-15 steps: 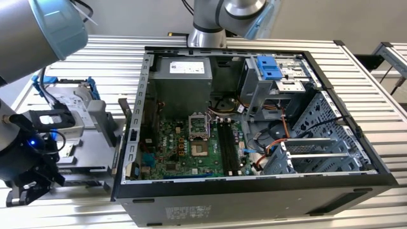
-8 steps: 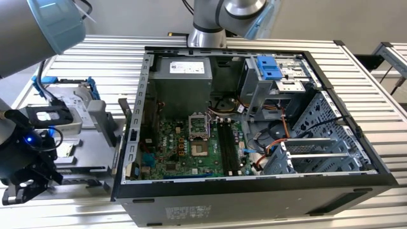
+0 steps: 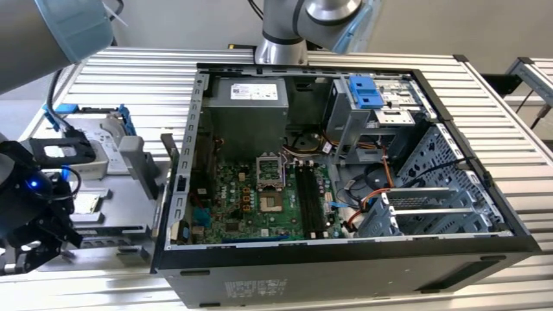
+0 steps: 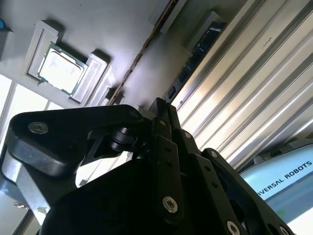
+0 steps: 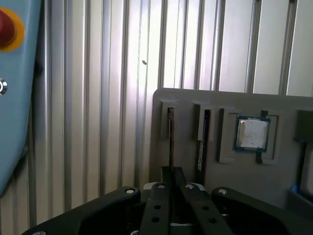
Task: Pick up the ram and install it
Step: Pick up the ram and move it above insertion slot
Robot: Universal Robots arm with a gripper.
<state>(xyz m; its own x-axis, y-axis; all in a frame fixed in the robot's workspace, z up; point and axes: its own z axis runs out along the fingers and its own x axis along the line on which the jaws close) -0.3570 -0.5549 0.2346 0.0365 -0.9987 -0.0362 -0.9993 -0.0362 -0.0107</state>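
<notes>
The gripper (image 5: 172,172) is clenched on the middle of the ram (image 5: 170,132), which stands edge-on in the slot closest to the side edge of a grey tray (image 5: 186,100) (a second stick (image 5: 205,142) sits in the next slot, just beside). Past the tray's rim lies bare ribbed tabletop (image 5: 98,98). In the exterior view the open computer case (image 3: 346,272) lies well apart, toward the exterior view's right.
</notes>
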